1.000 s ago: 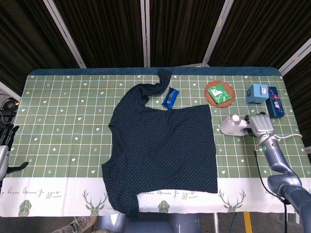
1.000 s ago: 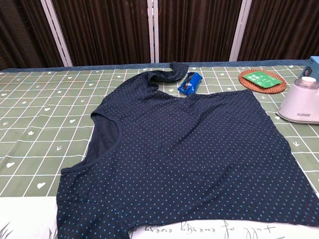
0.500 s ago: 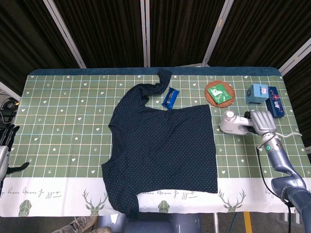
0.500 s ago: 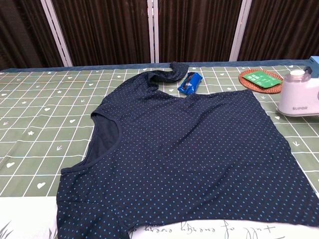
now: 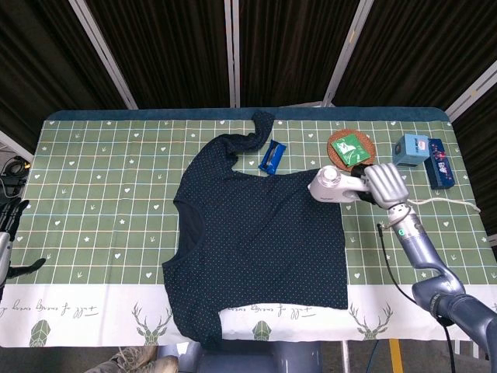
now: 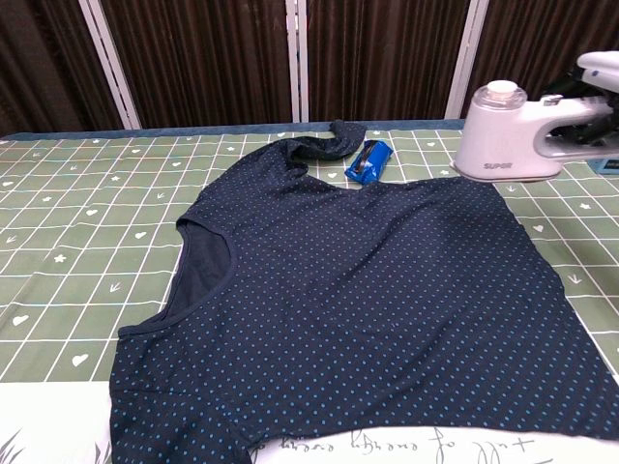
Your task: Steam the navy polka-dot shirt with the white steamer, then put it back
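The navy polka-dot shirt (image 5: 260,233) (image 6: 358,309) lies spread flat across the middle of the table, one sleeve bunched toward the far edge. My right hand (image 5: 386,185) (image 6: 592,92) grips the handle of the white steamer (image 5: 335,187) (image 6: 503,135) and holds it lifted above the shirt's far right corner. My left hand (image 5: 9,233) hangs at the far left beyond the table edge, fingers apart, holding nothing.
A blue packet (image 5: 272,157) (image 6: 368,161) lies by the bunched sleeve. A round woven coaster with a green card (image 5: 351,149) sits at the back right, and blue boxes (image 5: 423,155) stand further right. The steamer's cord (image 5: 446,203) trails right.
My right hand has lifted the steamer off the table at the right and carried it left, up over the shirt's far right corner. The left hand stays still.
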`<action>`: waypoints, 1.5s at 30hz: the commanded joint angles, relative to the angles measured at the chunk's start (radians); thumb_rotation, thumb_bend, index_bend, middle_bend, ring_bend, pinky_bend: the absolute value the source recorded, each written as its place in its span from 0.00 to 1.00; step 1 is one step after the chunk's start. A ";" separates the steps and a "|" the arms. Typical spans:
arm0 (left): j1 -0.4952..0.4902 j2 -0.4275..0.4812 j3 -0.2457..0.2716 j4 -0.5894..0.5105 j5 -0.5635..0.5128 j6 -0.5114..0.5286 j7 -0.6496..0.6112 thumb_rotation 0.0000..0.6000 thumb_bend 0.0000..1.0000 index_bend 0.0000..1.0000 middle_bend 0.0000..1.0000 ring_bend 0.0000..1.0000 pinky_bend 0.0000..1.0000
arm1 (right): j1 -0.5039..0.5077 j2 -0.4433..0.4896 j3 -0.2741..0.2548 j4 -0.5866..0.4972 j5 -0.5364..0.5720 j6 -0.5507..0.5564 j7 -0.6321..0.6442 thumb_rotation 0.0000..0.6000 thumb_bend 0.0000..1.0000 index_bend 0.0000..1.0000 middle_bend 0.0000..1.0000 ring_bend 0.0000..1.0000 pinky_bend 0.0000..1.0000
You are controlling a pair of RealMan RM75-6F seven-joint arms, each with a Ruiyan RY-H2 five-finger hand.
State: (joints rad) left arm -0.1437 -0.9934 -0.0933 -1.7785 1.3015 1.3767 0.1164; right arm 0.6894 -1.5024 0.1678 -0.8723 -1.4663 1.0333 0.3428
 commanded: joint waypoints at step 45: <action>-0.015 -0.014 -0.004 0.027 -0.035 -0.025 0.009 1.00 0.00 0.00 0.00 0.00 0.00 | 0.116 -0.165 -0.180 -0.035 -0.186 0.012 -0.068 1.00 0.93 0.72 0.62 0.63 0.83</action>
State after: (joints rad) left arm -0.1587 -1.0073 -0.0979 -1.7518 1.2661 1.3515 0.1252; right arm 0.8080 -1.6698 -0.0095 -0.9107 -1.6535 1.0460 0.2717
